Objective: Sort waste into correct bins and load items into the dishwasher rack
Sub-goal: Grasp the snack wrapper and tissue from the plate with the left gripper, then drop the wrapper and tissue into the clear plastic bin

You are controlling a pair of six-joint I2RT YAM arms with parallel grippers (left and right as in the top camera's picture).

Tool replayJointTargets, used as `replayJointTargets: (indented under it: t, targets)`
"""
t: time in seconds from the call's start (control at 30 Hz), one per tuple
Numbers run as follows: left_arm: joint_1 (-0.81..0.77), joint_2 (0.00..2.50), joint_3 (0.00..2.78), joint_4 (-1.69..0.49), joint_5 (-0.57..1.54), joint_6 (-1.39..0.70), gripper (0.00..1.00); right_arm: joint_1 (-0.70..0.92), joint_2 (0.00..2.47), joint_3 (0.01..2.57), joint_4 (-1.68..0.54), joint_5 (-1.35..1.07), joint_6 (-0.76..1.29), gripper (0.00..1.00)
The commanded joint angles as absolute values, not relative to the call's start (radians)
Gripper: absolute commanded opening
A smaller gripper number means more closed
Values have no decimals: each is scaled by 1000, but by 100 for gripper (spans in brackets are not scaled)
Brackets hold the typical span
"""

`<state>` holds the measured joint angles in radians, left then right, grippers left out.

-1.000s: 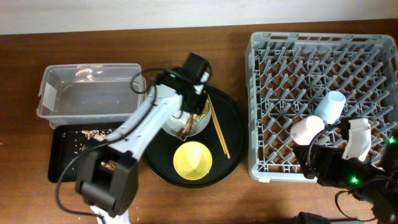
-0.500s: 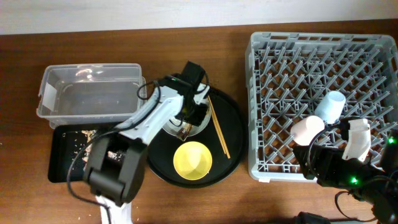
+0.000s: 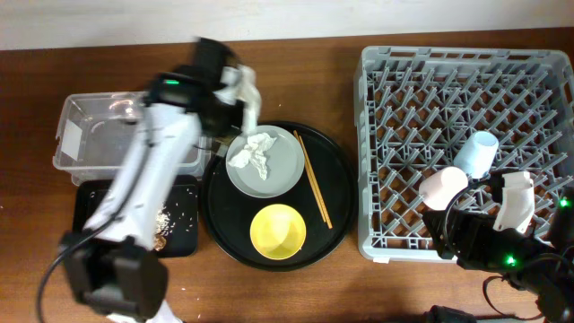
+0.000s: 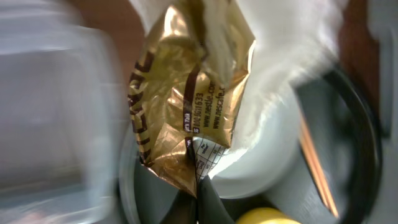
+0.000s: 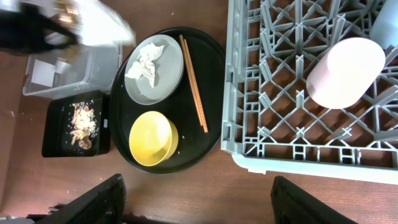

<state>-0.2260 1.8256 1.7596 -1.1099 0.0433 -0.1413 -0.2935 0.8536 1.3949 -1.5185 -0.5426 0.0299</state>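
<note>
My left gripper is shut on the brown-and-gold foil wrapper and holds it in the air between the clear tub and the grey plate. The jaws pinch the wrapper's lower corner. A crumpled white napkin lies on the plate. The yellow bowl and the chopsticks lie in the round black tray. The blue cup and pink cup sit in the grey rack. My right gripper is open and empty, over the near part of the rack.
The shallow black tray in front of the tub holds brownish food scraps. The big round black tray sits between the tub and the rack. The left arm reaches across the tub and the shallow tray.
My left gripper has lifted the wrapper off the plate and swung up and left toward the clear tub, uncovering the napkin. The right arm has not moved.
</note>
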Motion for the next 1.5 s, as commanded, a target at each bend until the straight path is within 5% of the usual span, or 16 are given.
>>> replayJointTargets:
  t: [0.0,0.43,0.47,0.5,0.53,0.6,0.9,0.97,1.03,1.07,1.1,1.13,1.2,1.47]
  targets:
    - [-72,1854,1752,-1098,-22,-167,0,-287,850,1401,-1519,-538,34,75]
    - [-6,1956,1748,-1085,-207,-165,3,-287,850,1401,-1527,-538,34,76]
    - [0,1994,1748,-1075,-207,-172,9,-287,850,1401,-1530,-538,34,76]
    - [10,2027,1748,-1070,-203,-198,75,-287,850,1401,-1534,-538,33,76]
    - [19,2031,1748,-1071,-199,-226,98,-287,850,1401,-1538,-538,34,76]
    - [52,2014,1792,-1079,-107,-242,99,-287,850,1401,-1542,-538,34,75]
    - [-27,2033,1799,-942,65,-74,96,-287,850,1401,-1542,-538,34,76]
    - [-39,2075,1799,-932,106,-74,73,-287,850,1401,-1542,-538,34,75]
    - [-43,2077,1800,-932,128,-74,24,-287,850,1401,-1541,-538,34,75]
    - [-43,2074,1801,-936,128,-74,20,-287,850,1401,-1541,-538,34,75]
    - [-43,2074,1800,-945,128,-74,31,-287,850,1401,-1541,-538,34,76]
    - [-43,2083,1781,-950,127,-74,52,-287,850,1401,-1541,-538,34,76]
    - [-43,2105,1765,-954,128,-74,5,-287,850,1401,-1541,-538,33,76]
    - [-43,1943,1779,-987,136,-75,0,-287,850,1401,-1541,-538,33,76]
